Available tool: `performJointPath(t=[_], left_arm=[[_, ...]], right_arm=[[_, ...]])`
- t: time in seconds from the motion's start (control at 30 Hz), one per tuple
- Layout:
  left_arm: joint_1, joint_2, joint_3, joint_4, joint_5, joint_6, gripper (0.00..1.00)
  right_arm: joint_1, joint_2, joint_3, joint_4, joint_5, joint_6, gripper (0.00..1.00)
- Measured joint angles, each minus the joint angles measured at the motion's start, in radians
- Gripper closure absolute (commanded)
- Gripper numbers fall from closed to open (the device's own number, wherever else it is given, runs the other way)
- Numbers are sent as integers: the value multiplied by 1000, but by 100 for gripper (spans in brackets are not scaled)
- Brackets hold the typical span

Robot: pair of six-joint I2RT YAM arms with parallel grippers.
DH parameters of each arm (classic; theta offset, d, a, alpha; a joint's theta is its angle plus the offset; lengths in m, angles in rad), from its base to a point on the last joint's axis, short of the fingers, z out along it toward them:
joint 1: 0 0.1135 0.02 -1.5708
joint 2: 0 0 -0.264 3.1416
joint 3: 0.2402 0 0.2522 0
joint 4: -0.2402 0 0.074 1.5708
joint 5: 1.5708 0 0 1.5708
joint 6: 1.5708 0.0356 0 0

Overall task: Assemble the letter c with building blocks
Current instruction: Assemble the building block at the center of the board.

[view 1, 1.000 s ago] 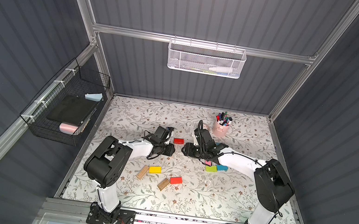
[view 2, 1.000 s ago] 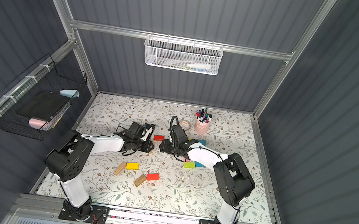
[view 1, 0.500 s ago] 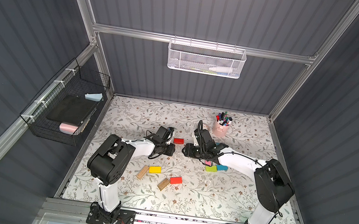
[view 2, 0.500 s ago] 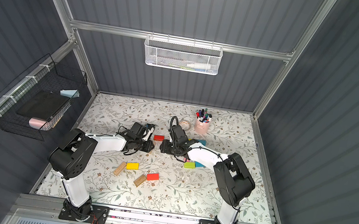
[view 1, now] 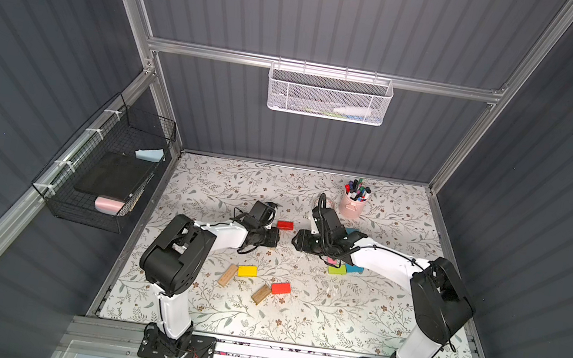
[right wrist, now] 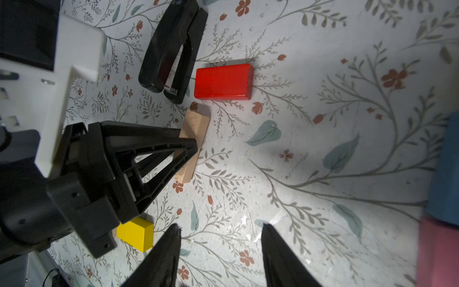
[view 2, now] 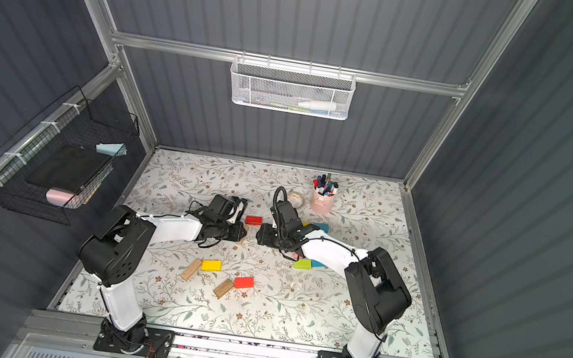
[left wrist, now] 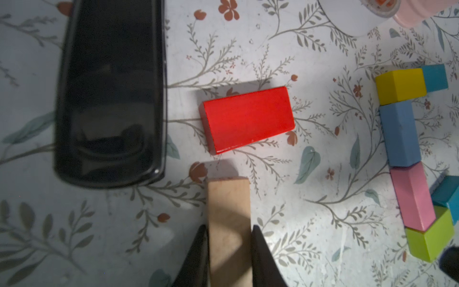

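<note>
Unplaced stock: the tan block (view 1: 227,275), loose yellow block (view 1: 247,270), second tan block (view 1: 261,294) and lower red block (view 1: 280,288) are lying scattered low and left of centre in a top view, well apart from the letter.
Left gripper: the left gripper (left wrist: 228,231) is clamping the held wood block (left wrist: 228,211) at bottom centre of the left wrist view, its fingers (left wrist: 260,251) pressing on both long sides.
Held block, axis: the long axis is running up the frame. The free end is pointing at the upper red block (left wrist: 247,119) and stopping just short of it. Whether it is lifted or resting cannot be told.
Upper red block, axis: it is lying flat at frame centre, its long axis running left to right, crosswise to the held piece.
Right gripper: the right gripper (right wrist: 221,238) is hovering with its jaws standing apart and nothing between them.
Letter as laid: at the right edge of the left wrist view, the yellow end block (left wrist: 400,85), blue block (left wrist: 400,134), pink block (left wrist: 412,196) and lime block (left wrist: 429,241) are sitting end to end as a spine. The upper teal block (left wrist: 434,77) and lower teal block (left wrist: 445,196) are branching rightward at its ends.
Progress: the outline is probably already reading as a C, six pieces in. The held piece is likely going in next, with five more waiting.
</note>
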State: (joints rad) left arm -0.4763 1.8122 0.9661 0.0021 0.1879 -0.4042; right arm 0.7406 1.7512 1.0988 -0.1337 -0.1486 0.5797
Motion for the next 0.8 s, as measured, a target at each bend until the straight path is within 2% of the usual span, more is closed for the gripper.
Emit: performJointPath(t=[0.8], left_arm=[[-13, 27, 35, -5, -22, -80, 78]], right_arm=[[0, -26, -16, 7, 19, 0, 45]])
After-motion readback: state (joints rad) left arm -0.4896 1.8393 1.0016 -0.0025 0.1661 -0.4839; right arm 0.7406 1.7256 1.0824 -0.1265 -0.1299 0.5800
